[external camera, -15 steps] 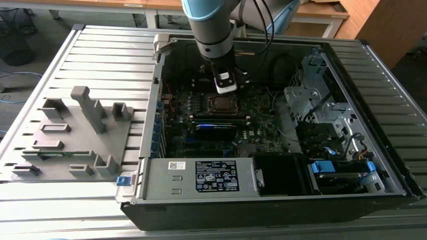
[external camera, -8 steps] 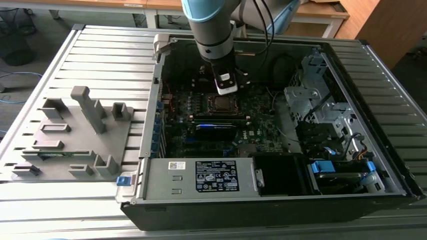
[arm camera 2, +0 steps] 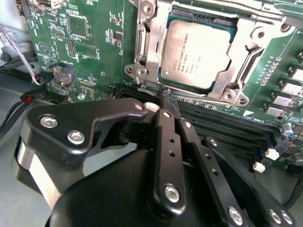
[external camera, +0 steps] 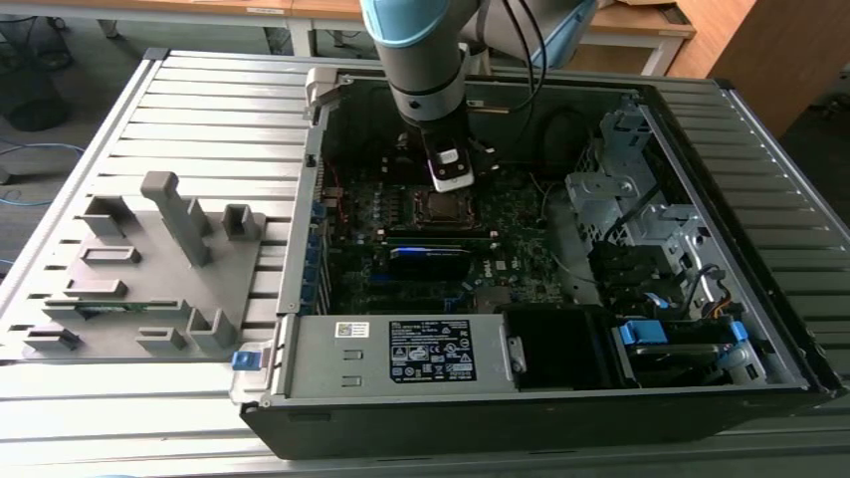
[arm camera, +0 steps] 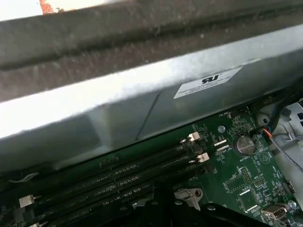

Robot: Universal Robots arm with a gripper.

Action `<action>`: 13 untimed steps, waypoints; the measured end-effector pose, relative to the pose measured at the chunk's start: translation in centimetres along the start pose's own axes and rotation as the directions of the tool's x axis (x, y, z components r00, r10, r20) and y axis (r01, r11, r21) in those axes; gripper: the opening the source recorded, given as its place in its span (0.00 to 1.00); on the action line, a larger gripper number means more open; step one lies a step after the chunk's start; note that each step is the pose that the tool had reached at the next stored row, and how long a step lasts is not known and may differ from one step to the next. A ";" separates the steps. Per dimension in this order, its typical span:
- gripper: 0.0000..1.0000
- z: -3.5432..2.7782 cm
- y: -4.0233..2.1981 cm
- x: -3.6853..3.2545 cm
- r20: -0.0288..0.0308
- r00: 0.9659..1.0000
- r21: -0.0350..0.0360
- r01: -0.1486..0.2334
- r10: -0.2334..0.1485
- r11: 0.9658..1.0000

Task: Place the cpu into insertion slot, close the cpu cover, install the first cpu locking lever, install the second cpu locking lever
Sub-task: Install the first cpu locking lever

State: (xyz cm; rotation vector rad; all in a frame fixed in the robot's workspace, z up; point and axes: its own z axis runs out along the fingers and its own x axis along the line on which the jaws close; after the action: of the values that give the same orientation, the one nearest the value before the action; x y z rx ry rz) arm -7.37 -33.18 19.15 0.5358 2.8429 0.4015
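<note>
The cpu (arm camera 2: 196, 52) lies flat in the insertion slot (external camera: 439, 206) on the green motherboard. The silvery cpu cover (arm camera 2: 152, 56) is down over it, framing its grey face. A thin metal locking lever (arm camera 2: 208, 98) runs along the socket edge nearest the memory slots. In the second wrist view my gripper (arm camera 2: 168, 106) has its black fingers (arm camera 2: 163, 137) pressed together, with the tips at that lever's end by the socket corner. The exterior view has the gripper (external camera: 452, 185) hanging just above the socket inside the open computer case.
Long black memory slots (arm camera 2: 227, 123) lie right beside the socket. The power supply box (external camera: 398, 349) stands in front of them. A drive cage (external camera: 624, 189) and cables fill the case at the exterior view's right. A grey fixture (external camera: 146, 269) sits on the slatted table.
</note>
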 end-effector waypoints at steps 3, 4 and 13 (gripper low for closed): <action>0.11 -0.09 0.04 -0.01 0.000 1.000 0.000 0.000 0.000 1.000; 0.11 -0.08 0.09 0.00 0.000 1.000 0.000 0.000 0.000 1.000; 0.11 0.07 0.73 0.28 0.000 1.000 0.000 0.000 0.000 1.000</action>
State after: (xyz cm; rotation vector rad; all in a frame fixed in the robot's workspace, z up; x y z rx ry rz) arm -7.37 -32.41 19.25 0.5353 2.8430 0.4016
